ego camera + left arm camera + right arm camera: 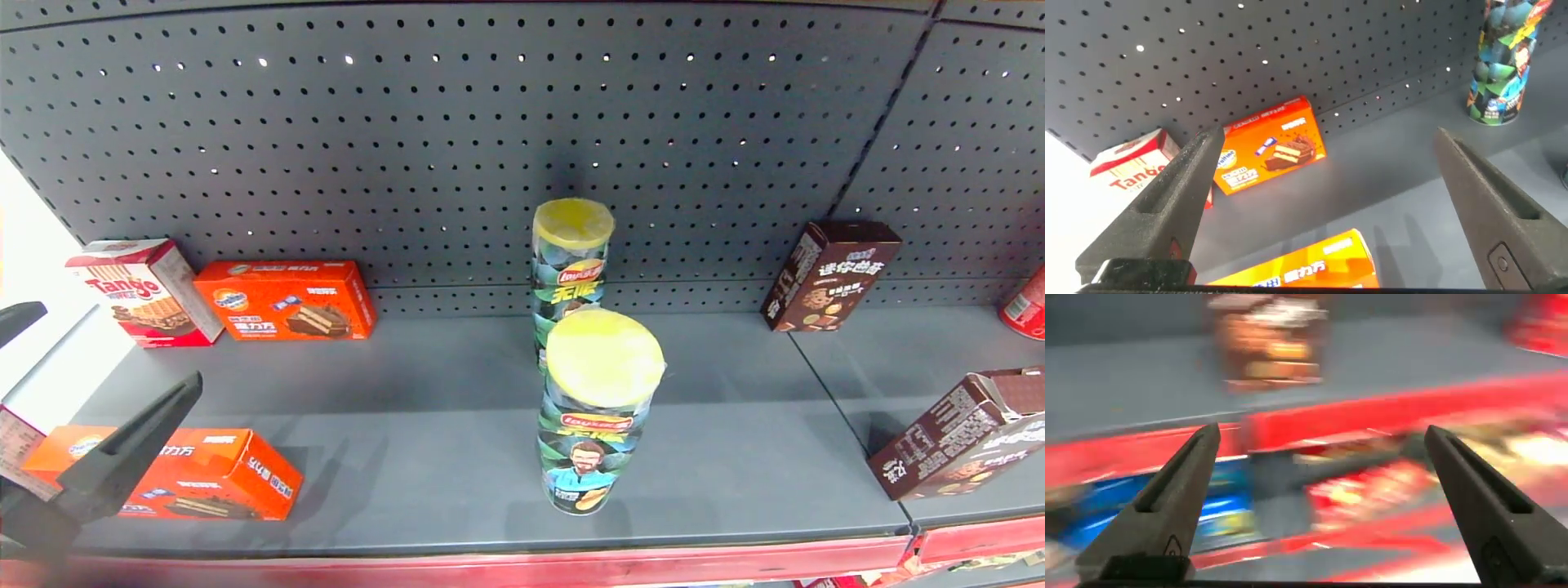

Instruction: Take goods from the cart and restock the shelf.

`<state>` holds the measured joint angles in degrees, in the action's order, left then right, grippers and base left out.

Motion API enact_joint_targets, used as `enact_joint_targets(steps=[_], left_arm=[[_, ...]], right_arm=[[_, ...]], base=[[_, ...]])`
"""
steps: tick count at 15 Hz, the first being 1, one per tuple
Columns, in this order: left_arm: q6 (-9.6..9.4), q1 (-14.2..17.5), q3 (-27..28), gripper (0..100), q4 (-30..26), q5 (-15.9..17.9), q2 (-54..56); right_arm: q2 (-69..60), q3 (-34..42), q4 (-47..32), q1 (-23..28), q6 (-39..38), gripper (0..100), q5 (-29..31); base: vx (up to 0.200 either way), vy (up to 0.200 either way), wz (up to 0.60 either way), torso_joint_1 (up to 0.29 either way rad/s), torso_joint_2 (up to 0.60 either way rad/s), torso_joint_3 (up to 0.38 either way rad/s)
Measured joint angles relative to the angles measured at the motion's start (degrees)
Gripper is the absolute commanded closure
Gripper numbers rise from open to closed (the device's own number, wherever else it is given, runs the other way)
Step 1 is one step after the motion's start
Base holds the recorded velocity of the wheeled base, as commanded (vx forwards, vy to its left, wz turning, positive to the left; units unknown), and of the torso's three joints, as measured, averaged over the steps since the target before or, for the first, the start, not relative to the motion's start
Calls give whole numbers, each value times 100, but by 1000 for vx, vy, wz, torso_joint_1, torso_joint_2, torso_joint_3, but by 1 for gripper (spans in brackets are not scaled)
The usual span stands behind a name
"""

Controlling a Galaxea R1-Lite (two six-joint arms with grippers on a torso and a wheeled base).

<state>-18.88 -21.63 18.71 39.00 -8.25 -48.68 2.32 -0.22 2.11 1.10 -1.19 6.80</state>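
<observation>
Goods sit on the grey shelf (424,425). The left gripper (1327,135) hangs at the shelf's left end with its jaws spread wide, pinching nothing. A near orange box (1306,265) lies flat at the shelf's front edge, just below and ahead of these jaws. Straight beyond the gap between them, a far orange box (1274,151) stands against the pegboard (408,122), with a wafer box (1131,167) just beside it, past the left jaw. Well off past the other jaw stand two yellow-lidded chip cans, both upright and in line from front to back. The front can (600,416) is near the shelf's edge, and the back can (570,261) is close to the pegboard.

Farther still from the left jaws, an upright brown box (829,273) leans at the back. A slanted brown box (955,437) rests near the front, and a red can (1024,306) shows at the far edge.

The right gripper (1320,431) also has its jaws spread apart, with nothing between them. Its surroundings are blurred. A brown box (1270,339) sits on grey shelving beyond the jaws, above a red shelf edge (1372,416).
</observation>
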Motion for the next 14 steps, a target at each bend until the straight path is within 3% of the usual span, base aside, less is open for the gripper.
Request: enact_joint_targets(steps=[2, 14], left_arm=[[6, -15, -55, 0, -9, 2, 20], [-5, -11, -684, 0, -156, -22, 1235]], right_arm=[[-128, 11, -244, -9, 179, 0, -649], [-224, 22, -229, -22, 162, 0, -653]], base=[[0, 0, 0, 0, 0, 0], [0, 0, 0, 0, 0, 0]])
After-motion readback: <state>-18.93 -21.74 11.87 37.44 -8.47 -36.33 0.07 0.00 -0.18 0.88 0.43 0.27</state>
